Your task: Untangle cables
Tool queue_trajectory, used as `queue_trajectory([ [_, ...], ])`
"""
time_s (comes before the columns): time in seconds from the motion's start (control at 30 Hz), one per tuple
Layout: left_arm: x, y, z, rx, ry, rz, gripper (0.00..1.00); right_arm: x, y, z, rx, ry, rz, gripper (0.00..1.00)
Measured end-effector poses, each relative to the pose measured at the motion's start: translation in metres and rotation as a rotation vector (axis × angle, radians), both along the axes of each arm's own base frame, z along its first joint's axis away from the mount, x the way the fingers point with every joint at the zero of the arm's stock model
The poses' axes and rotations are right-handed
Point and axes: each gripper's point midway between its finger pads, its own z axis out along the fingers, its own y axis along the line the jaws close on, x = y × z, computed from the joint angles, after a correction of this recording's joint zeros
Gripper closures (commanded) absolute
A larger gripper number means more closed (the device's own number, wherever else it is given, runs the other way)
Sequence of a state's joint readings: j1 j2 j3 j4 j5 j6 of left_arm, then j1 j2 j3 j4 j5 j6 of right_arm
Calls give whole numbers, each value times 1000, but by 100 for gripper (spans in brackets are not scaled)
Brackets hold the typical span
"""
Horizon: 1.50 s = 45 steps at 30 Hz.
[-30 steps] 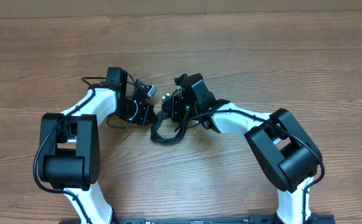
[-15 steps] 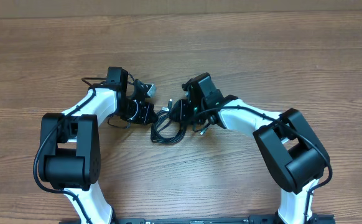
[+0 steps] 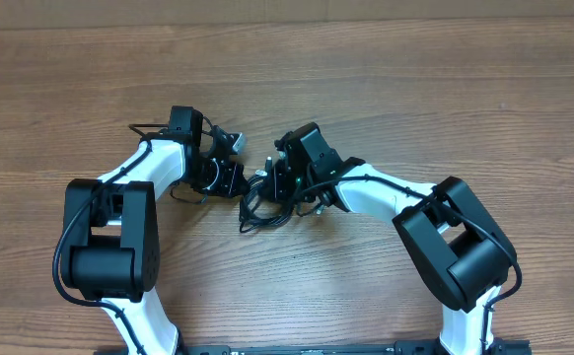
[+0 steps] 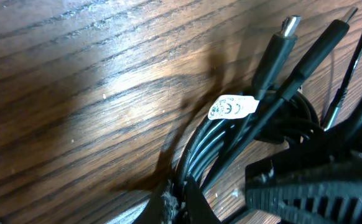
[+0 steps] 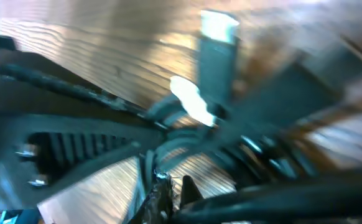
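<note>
Black cables [image 3: 263, 205] sit bunched on the wood table [image 3: 415, 89] between my two arms, just ahead of the bases and roughly on the centre line. From overhead the bundle is a small knot of loops. Its upper end is caught between the two grippers and the slack spills toward the near edge.

On the left wrist camera the strands run as one tight sheaf from the bottom of the frame up to the upper right. That is the long axis. A silver-tipped plug [image 4: 288, 26] and a second, darker plug [image 4: 338, 30] both point that way. A white tag [image 4: 232, 107] is wrapped around one cord about halfway along.

My left gripper [image 3: 236, 183] is fully closed, with the sheaf pinched where it meets the fingertips. My right gripper [image 3: 273, 185] comes in from the opposite side, almost touching the left one. Its jaws are pressed together too. Its own camera is badly blurred, but cords appear to be clamped at the tips, with a pale-tipped plug [image 5: 218, 28] standing upright beyond.
</note>
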<state>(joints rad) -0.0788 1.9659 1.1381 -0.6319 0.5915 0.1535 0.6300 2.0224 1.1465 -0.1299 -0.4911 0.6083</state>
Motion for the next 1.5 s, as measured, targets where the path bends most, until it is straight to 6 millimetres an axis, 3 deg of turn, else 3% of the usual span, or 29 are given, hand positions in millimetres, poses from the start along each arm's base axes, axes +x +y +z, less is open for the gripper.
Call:
queue_trajectory([
  [0.2,0,0,0,0,3,4,96,13,-7,23,47,-45,-1,69],
  [0.3,0,0,0,0,3,4,96,27,-20,39,62,-73,-35,51],
  [0.37,0,0,0,0,3,4,96,35,-28,42,48,-74,-65,40],
  [0.47,0,0,0,0,3,4,96,38,-38,36,-3,-76,-94,35],
  [0.67,0,0,0,0,3,4,96,41,-40,27,-56,-101,-120,32],
  [0.9,0,0,0,0,2,4,96,38,-21,12,-49,-123,-87,33],
  [1.1,0,0,0,0,2,4,96,44,-16,15,-47,-166,-95,44],
  [1.5,0,0,0,0,2,4,96,49,-16,9,-71,-195,-114,57],
])
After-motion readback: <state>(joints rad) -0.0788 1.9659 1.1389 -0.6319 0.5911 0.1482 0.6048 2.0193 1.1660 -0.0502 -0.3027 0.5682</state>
